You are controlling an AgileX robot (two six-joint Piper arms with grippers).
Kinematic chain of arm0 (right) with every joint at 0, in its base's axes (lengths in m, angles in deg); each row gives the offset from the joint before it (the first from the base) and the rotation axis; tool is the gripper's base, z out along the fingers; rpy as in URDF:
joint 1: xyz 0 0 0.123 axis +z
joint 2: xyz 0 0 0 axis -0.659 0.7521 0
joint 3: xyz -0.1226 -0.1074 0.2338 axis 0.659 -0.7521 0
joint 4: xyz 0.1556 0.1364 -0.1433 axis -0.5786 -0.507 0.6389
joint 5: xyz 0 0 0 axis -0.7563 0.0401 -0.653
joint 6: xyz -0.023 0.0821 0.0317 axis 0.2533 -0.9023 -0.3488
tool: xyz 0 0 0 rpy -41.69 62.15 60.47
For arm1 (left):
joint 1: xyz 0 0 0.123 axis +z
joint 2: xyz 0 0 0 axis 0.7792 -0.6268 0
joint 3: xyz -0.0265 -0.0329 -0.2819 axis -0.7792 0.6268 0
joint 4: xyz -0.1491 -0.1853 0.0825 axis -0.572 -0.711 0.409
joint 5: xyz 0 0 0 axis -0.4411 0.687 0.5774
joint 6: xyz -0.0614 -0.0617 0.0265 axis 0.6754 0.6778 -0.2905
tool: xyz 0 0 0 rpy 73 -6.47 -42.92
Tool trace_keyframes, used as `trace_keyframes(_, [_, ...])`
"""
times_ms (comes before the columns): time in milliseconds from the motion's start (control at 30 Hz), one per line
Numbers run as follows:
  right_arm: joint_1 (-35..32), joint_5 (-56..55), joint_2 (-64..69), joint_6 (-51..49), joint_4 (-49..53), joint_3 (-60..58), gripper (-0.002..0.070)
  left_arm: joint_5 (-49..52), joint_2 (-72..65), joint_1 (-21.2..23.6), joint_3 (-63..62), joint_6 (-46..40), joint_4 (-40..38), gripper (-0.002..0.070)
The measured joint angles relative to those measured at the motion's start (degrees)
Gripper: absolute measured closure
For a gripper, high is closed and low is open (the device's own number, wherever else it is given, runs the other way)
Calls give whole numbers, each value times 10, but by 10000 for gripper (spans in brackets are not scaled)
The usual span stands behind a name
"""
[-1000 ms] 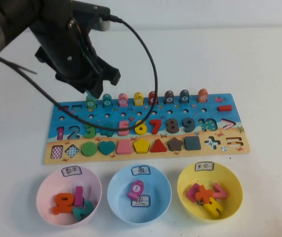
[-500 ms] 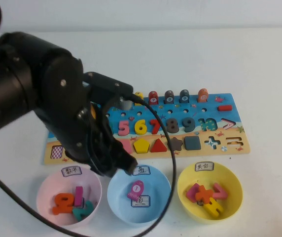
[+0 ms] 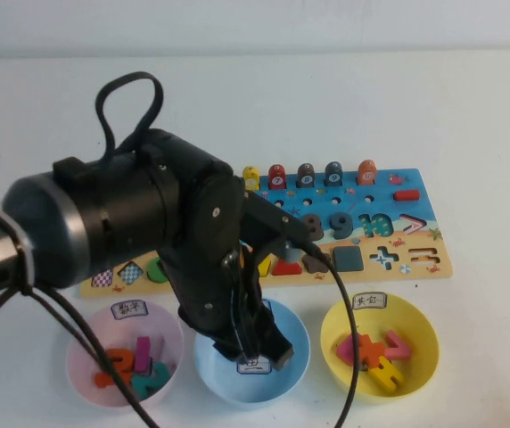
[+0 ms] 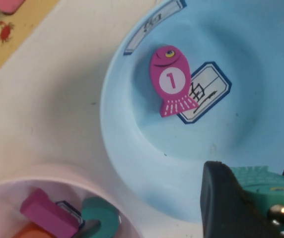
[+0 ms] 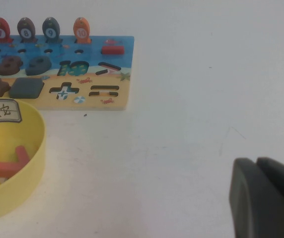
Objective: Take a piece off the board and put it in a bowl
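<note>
Over blue bowl (image 4: 127,148), left gripper's (image 4: 261,198) teal fish (image 4: 263,181); right gripper (image 5: 266,198) parked.

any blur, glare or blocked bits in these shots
High view: even light, no glare; the left arm hides much of the board, with the left gripper over the blue bowl. Left wrist view: pink fish sharp, the near fingers holding a teal piece soft. Right wrist view: right gripper a dark blur, yellow bowl clear.

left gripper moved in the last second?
Yes. The left gripper, shut on a teal fish piece, went from the board's far row to the blue bowl. Right gripper stays parked.
</note>
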Motion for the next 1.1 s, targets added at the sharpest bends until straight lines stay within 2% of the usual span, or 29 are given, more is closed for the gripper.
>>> trace_keyframes(267, [0, 0, 0, 0, 0, 0, 694, 0, -47, 0, 0, -59, 0, 478])
trace_keyframes(1100, [0, 0, 0, 0, 0, 0, 694, -42, -96, 0, -11, -83, 15, 478])
